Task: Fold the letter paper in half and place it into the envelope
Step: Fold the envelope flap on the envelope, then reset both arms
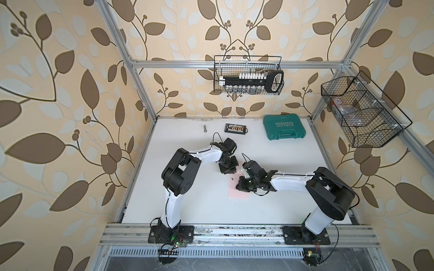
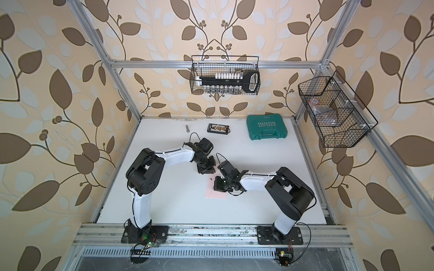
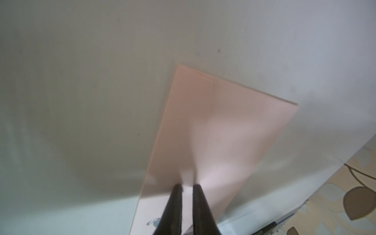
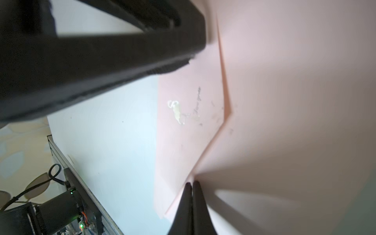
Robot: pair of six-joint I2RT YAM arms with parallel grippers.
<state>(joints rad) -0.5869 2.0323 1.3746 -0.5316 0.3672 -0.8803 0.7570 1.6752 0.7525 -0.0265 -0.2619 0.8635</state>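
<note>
The right gripper (image 4: 192, 184), its black fingers pressed together, sits at the flap edge of the pale pink paper envelope (image 4: 284, 101); whether it pinches paper cannot be told. The flat white table (image 1: 187, 199) carries the envelope, under that gripper and also under the left gripper (image 3: 186, 186). The left gripper's fingers stand narrowly apart about a pale strip, and whether they grip it is unclear.
</note>
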